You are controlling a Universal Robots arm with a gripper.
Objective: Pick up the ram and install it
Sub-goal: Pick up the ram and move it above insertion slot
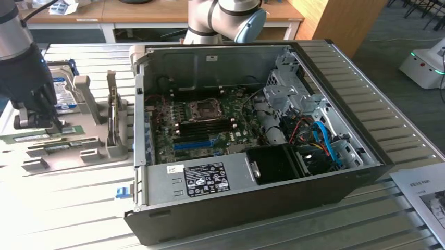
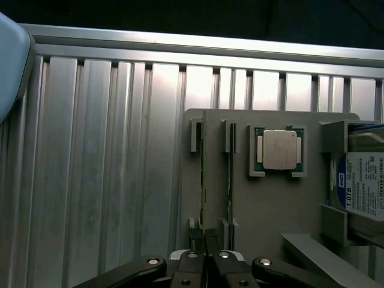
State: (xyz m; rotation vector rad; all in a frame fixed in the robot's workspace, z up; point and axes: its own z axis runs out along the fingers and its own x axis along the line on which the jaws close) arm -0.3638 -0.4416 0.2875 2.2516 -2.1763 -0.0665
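On my wrist feed the gripper (image 2: 204, 237) has its fingers pinched together on the near end of the ram (image 2: 203, 174). The thin stick is seen edge-on and runs straight into the seam between the two fingertips. The ram is held on edge above the slotted grey tray (image 2: 264, 210), lifted out of the notches of the tray. A second stick (image 2: 230, 174) stands below and to one side of it in a pair of notches, parallel and not touching it. Beyond that stick a CPU (image 2: 280, 149) lies flat in its square pocket, and past the CPU is the hard drive (image 2: 363, 189) with its blue-white label. The tray rests on the ribbed aluminium table (image 2: 108, 168).

In the exterior view the gripper hangs at the middle left of the frame, above the tray. The arm's dark-covered wrist (image 1: 24, 73) rises from it into the upper left corner. One green stick is held in the fingers, and another sits in the tray below it.

The open computer case (image 1: 313, 198) fills the centre of the frame, well apart from the gripper. Inside lies the motherboard (image 1: 208, 122), with a long blue slot (image 1: 191, 144) near its lower edge. A small blue piece (image 1: 123, 192) lies on the table just off the case's lower left corner, and a printed sheet (image 1: 424, 192) shows at the lower right.
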